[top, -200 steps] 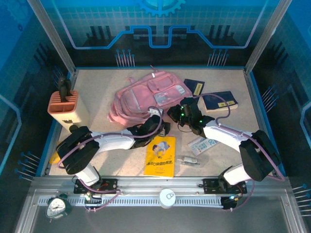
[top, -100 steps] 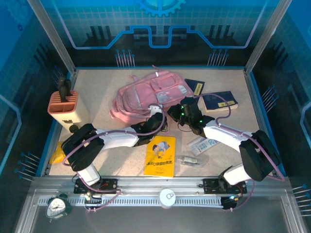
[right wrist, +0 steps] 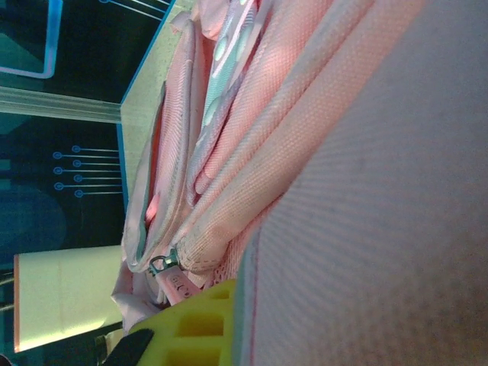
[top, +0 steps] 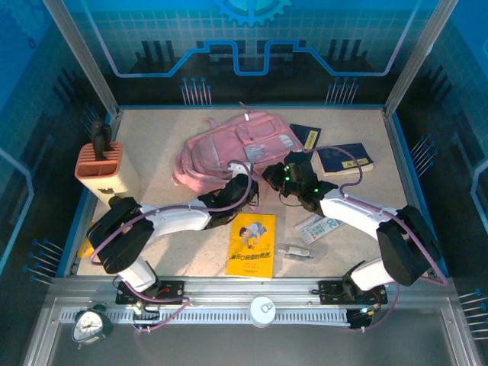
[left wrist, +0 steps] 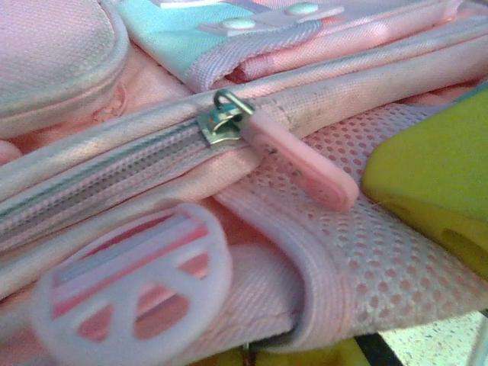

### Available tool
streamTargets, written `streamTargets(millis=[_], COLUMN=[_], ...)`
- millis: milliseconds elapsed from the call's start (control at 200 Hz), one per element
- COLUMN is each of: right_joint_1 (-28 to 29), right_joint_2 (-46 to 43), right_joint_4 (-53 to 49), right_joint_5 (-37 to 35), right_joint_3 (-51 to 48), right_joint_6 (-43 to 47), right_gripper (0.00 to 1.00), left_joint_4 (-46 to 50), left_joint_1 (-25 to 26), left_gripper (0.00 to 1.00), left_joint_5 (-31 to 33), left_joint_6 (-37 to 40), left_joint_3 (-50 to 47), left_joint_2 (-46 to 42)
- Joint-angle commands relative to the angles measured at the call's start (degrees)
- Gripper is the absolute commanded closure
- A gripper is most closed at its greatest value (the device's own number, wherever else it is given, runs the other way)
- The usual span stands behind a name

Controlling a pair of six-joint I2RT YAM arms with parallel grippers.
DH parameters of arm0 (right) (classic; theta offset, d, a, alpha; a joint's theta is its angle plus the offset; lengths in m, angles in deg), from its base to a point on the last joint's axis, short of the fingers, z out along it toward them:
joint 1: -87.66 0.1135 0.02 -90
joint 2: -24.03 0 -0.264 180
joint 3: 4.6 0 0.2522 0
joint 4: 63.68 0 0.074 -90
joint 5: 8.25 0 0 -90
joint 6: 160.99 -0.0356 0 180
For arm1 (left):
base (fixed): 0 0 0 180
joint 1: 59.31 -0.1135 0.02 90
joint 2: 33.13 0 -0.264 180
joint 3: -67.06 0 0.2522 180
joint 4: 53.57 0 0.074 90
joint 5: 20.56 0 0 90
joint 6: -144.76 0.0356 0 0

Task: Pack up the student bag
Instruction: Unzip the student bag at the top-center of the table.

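Sitting toward the far edge of the surface (top: 145, 145), about mid-width, is the pink bag (top: 221, 149). Both hands are at its near side. The left hand (top: 242, 171) is pinched together on the mesh fabric right by the zipper pull (left wrist: 301, 156), and the right hand (top: 273, 175) is clamped on the bag's near-right corner.

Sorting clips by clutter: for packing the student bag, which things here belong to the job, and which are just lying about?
Job: student bag, its zipper pull, and likely cargo: yellow book, dark blue book, dark blue booklet, white packet.
Lying about, probably: orange-and-cream pen holder, alarm clock beyond the table's near edge.
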Motion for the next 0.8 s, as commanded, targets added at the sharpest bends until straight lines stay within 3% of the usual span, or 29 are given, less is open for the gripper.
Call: streamTargets(millis=[0, 405, 595, 795], right_joint_1=[-2.6, -6.1, -7.2, -7.6], right_joint_2=[-2.6, -0.5, 5.4, 15.2], right_joint_4=[0.3, -2.8, -3.4, -8.1], right_joint_5=[2.0, 7.0, 11.4, 14.8], right_joint_3=[1.3, 6.1, 12.1, 22.8], right_joint_6=[1.3, 5.9, 10.7, 17.0], right_gripper=[0.99, 1.0, 1.0, 0.92], left_joint_4=[5.2, 13.5, 18.0, 18.2], left_joint_1=[-3.4, -11.5, -11.8, -10.9], left_gripper=[1.0, 1.0, 1.0, 1.0], left_joint_5=[-0.9, -8.8, -14.2, -19.9], left_joint_6=[0.2, 3.0, 5.4, 3.7], left_joint_3=[-1.4, -9.2, -9.2, -9.8], left_joint_2=[-3.5, -15.1, -18.8, -21.2])
